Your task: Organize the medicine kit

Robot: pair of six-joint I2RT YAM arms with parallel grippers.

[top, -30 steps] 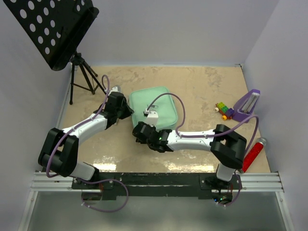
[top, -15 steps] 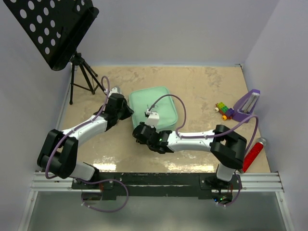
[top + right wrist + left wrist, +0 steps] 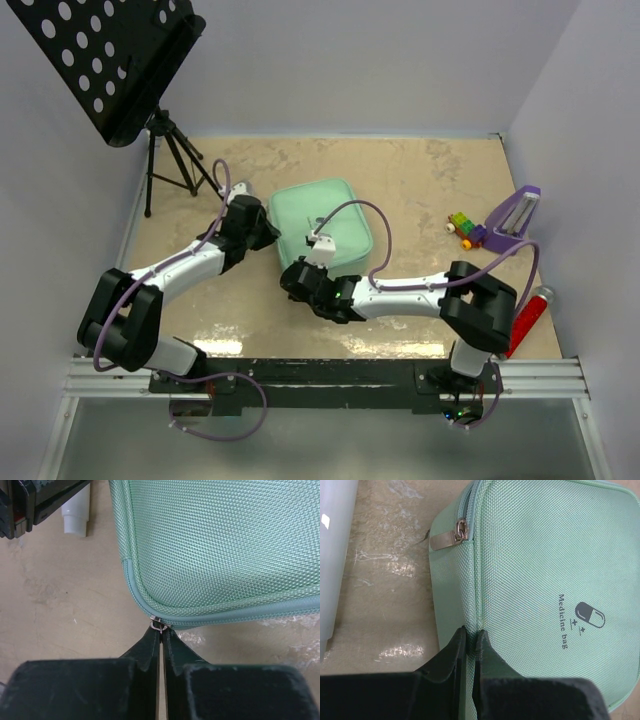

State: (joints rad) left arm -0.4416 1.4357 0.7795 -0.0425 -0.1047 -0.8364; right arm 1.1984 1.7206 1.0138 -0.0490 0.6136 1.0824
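The medicine kit (image 3: 325,222) is a mint-green zipped fabric bag lying flat mid-table, with a capsule mark and "Medicine bag" on its lid (image 3: 585,615). My left gripper (image 3: 267,232) is at its left edge, shut on the seam piping (image 3: 470,632). One metal zipper pull (image 3: 451,536) lies loose on the bag's side wall. My right gripper (image 3: 291,279) is at the bag's near-left corner (image 3: 225,545), shut on a second small zipper pull (image 3: 160,625). The zip looks closed along the visible edges.
A black music stand (image 3: 100,60) on a tripod (image 3: 170,165) stands far left. A purple wedge (image 3: 515,215), small toy bricks (image 3: 462,227) and a red cylinder (image 3: 528,320) lie at the right. A white bottle (image 3: 76,515) lies left of the bag.
My right gripper has closed on the zipper pull. The bag has turned a little. The left gripper has kept its hold.
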